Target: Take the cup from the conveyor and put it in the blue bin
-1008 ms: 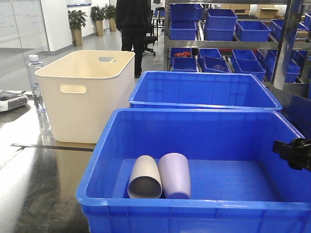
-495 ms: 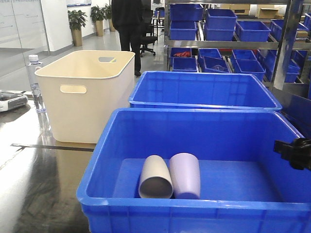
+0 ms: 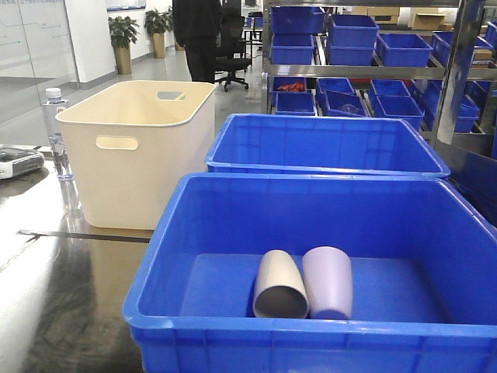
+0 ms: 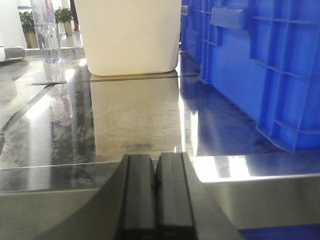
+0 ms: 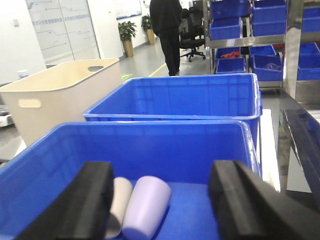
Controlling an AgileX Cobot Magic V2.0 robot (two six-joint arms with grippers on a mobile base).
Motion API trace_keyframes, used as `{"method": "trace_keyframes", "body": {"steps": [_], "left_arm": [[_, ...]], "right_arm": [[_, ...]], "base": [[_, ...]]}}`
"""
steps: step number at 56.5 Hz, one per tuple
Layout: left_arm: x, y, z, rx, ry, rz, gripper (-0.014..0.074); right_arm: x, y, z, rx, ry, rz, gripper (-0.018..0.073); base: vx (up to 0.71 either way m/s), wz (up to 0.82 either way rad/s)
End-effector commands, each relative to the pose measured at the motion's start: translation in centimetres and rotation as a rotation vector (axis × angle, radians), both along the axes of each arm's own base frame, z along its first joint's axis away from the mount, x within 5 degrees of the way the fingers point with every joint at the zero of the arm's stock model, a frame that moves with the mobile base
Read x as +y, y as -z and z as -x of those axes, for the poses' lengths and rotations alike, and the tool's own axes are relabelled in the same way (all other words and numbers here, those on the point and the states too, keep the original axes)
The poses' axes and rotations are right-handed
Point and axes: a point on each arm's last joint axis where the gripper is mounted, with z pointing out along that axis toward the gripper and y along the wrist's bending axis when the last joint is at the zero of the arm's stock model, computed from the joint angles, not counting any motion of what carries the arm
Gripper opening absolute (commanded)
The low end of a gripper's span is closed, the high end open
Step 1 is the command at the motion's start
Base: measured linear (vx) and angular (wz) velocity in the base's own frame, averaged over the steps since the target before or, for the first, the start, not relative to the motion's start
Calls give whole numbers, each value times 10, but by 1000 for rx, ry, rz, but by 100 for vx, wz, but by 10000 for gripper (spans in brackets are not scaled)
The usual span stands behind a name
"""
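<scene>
Two cups lie on their sides, touching, on the floor of the near blue bin (image 3: pixel 155 256): a grey cup (image 3: pixel 279 294) and a lavender cup (image 3: pixel 328 281). The right wrist view shows the same lavender cup (image 5: pixel 147 206) and grey cup (image 5: pixel 120 197) inside the blue bin (image 5: pixel 150 127). My right gripper (image 5: pixel 161 185) hangs open above the bin's near side, holding nothing. My left gripper (image 4: pixel 156 160) is shut and empty, low over the steel table (image 4: pixel 130 115) left of the blue bin (image 4: pixel 260 65). The conveyor is out of view.
A second blue crate (image 3: pixel 326 144) stands behind the first. A cream tub (image 3: pixel 136 148) sits to the left, with a water bottle (image 3: pixel 54 128) beside it. Shelves of small blue bins (image 3: pixel 373 47) fill the back right. A person (image 3: pixel 198 31) stands far behind.
Both cups have rolled to the right across the bin floor. My right gripper has left the right edge of the front view. The person has moved farther away.
</scene>
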Motion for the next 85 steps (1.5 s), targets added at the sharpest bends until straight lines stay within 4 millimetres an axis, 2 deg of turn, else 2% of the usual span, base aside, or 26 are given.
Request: {"method": "trace_keyframes", "body": {"steps": [1, 7, 11, 19, 26, 35, 48, 50, 62, 85], "left_arm": [[1, -4, 1, -82, -8, 24, -3], [1, -4, 1, -82, -8, 24, -3], [1, -4, 1, -82, -8, 24, -3], [1, -4, 1, -82, -8, 24, -3], [1, -4, 1, -82, -8, 24, -3], [1, -4, 1, -83, -8, 24, -3], [1, -4, 1, -83, -8, 24, -3], [1, -4, 1, -83, -8, 24, -3], [1, -4, 1, -83, -8, 24, -3], [1, -4, 1, -83, -8, 24, -3]], "right_arm": [[-4, -8, 27, -61, 14, 39, 305], [-10, 4, 53, -118, 64, 104, 96], [-14, 23, 60, -163, 116, 135, -17], [-16, 78, 62, -205, 205, 157, -14], [-16, 132, 54, -152, 265, 139, -13], [-22, 175, 31, -59, 340, 189, -13], [-24, 226, 16, -270, 358, 229, -12], [-24, 228, 16, -215, 349, 236, -12], [-23, 234, 15, -150, 325, 234, -12], [-24, 237, 14, -116, 323, 230, -12]], "base": [[0, 0], [0, 0], [0, 0], [0, 0], [0, 0], [0, 0], [0, 0], [0, 0], [0, 0], [0, 0]]}}
